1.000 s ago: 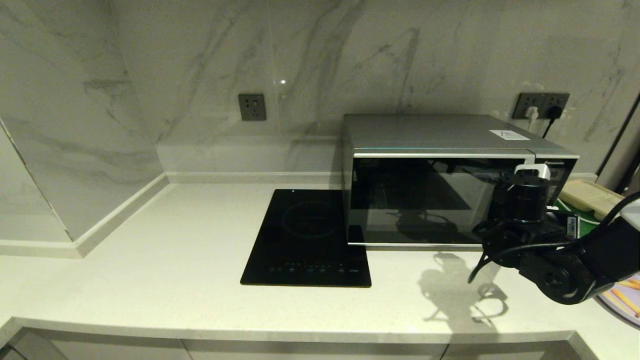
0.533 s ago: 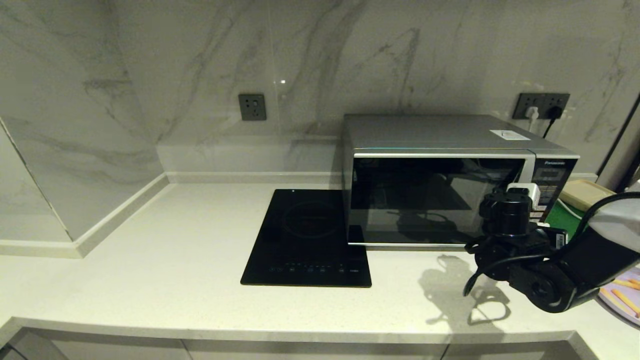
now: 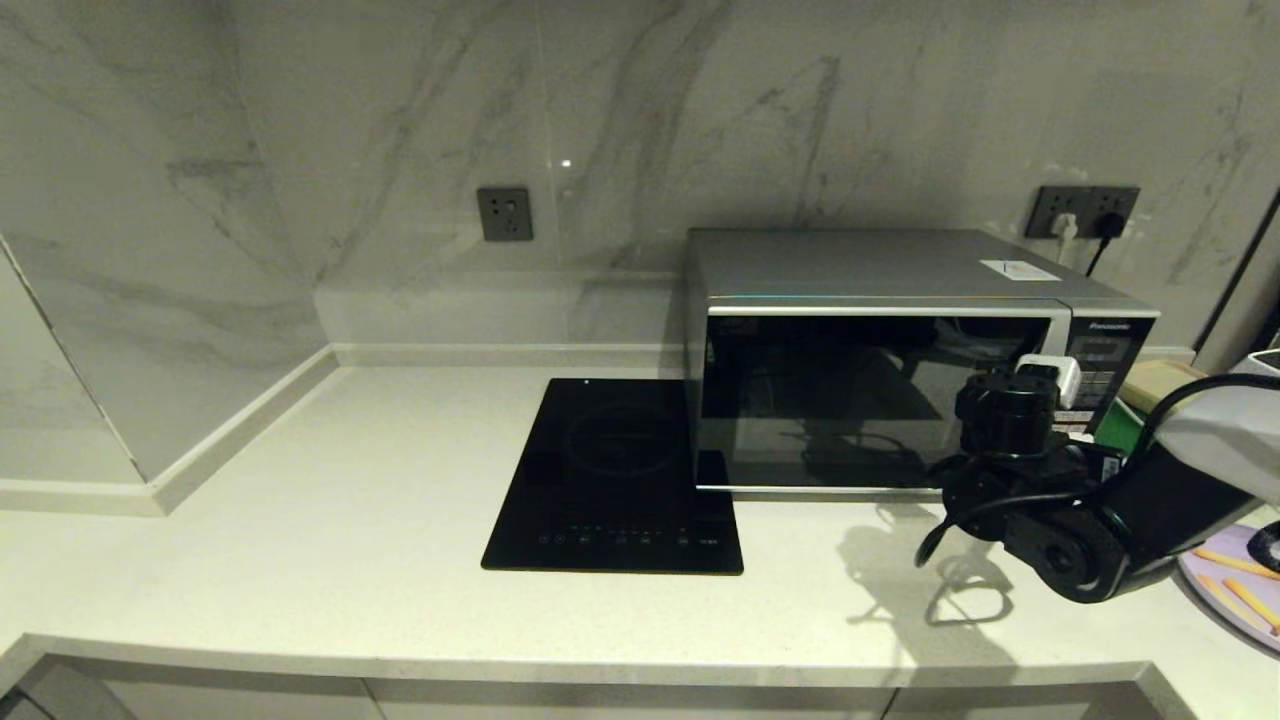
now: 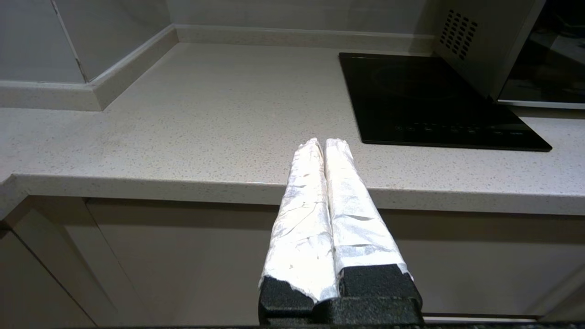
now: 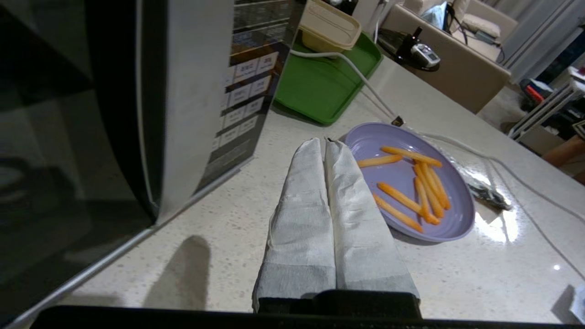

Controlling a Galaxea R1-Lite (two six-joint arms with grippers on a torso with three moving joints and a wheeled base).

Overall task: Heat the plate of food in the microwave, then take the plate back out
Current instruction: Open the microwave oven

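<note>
The silver-grey microwave point(image 3: 900, 400) stands on the counter with its dark glass door closed. In the right wrist view its button panel point(image 5: 242, 87) is close by. The lilac plate of food point(image 5: 379, 141) holds several orange sticks and rests on the counter to the microwave's right; its edge point(image 3: 1225, 590) shows in the head view. My right gripper point(image 5: 325, 141) is shut and empty, well above the counter in front of the microwave's right corner, with its tips above and left of the plate. My left gripper point(image 4: 323, 142) is shut and empty, parked above the counter near its front edge.
A black induction cooktop point(image 3: 615, 475) lies left of the microwave. A green tray point(image 5: 324, 82) with a beige container point(image 5: 329, 27) sits behind the plate. A white cable point(image 5: 365, 87) runs past the plate. Bare counter point(image 3: 350, 480) stretches to the left.
My right arm has moved left and lower in front of the microwave's right end, uncovering the button panel and more of the plate. The left arm has not moved.
</note>
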